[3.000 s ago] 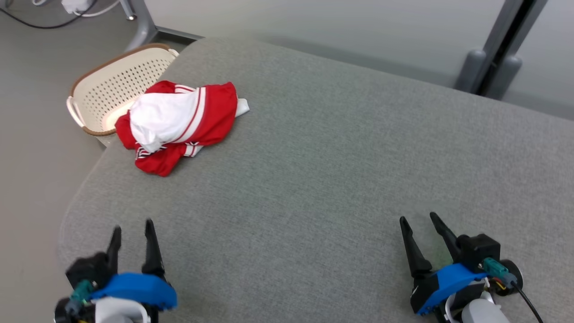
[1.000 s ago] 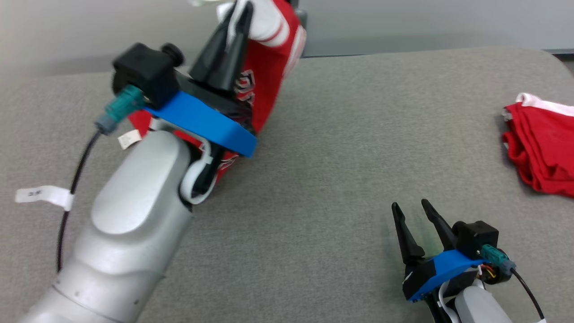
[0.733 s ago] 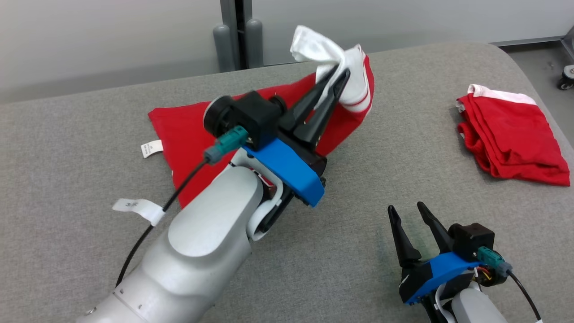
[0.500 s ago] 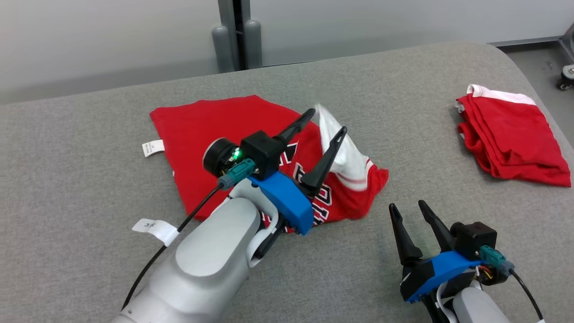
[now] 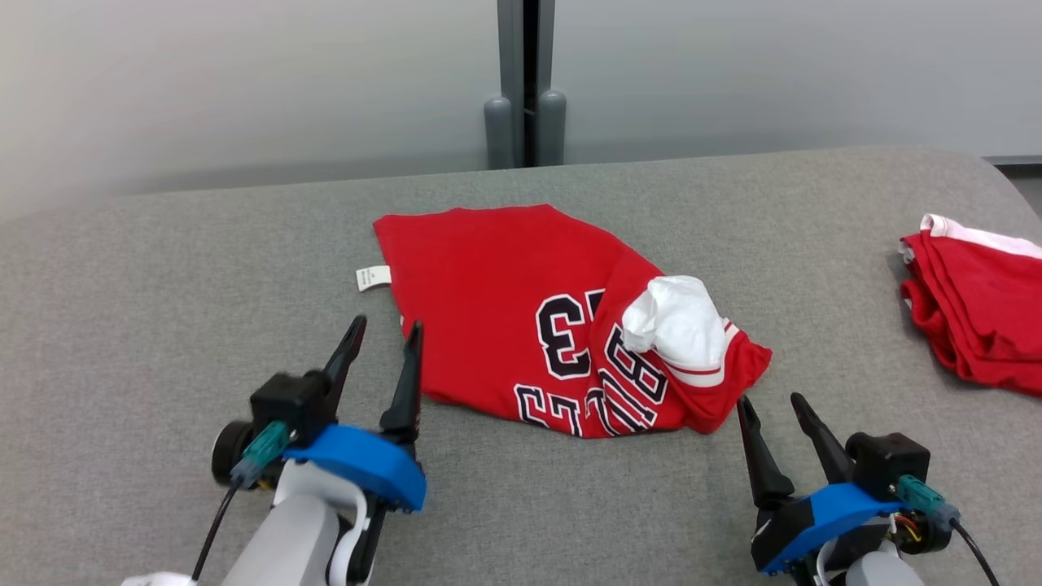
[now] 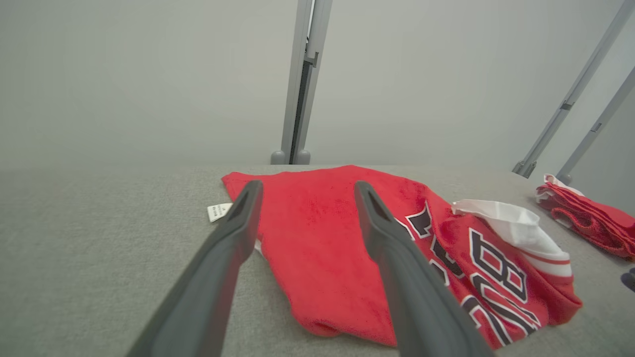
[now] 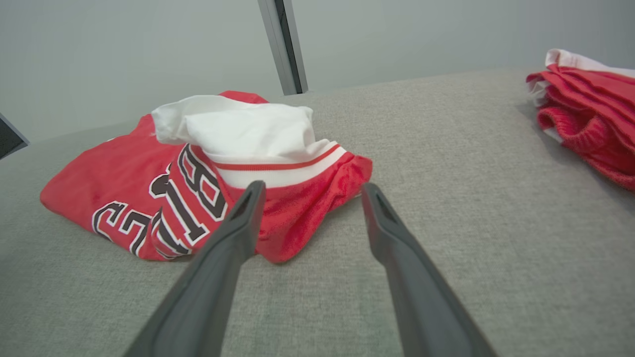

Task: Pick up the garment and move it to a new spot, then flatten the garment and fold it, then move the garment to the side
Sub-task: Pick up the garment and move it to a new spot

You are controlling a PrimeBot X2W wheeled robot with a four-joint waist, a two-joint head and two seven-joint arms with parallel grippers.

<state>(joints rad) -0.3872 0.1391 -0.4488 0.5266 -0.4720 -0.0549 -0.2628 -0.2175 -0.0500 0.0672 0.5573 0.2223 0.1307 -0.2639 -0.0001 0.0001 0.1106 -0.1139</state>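
Observation:
The garment (image 5: 521,317) is a red jersey with dark, white-edged lettering and a bunched white part, lying rumpled in the middle of the grey padded table (image 5: 163,268). It also shows in the left wrist view as the garment (image 6: 322,238) and in the right wrist view as the garment (image 7: 163,188). My left gripper (image 5: 384,335) hovers open at the jersey's near left edge, with nothing between its fingers. Just off the jersey's near right corner, my right gripper (image 5: 772,402) stands open and empty.
A second red cloth (image 5: 977,309) with a white edge lies folded at the table's right end, seen too as the red cloth (image 7: 585,109). Grey posts (image 5: 525,89) stand against the pale wall behind the table. A white tag (image 5: 373,277) sticks out at the jersey's left.
My left gripper opened and let the jersey drop onto the table, then drew back toward me. The right gripper moved too, rising a little. The head camera has turned.

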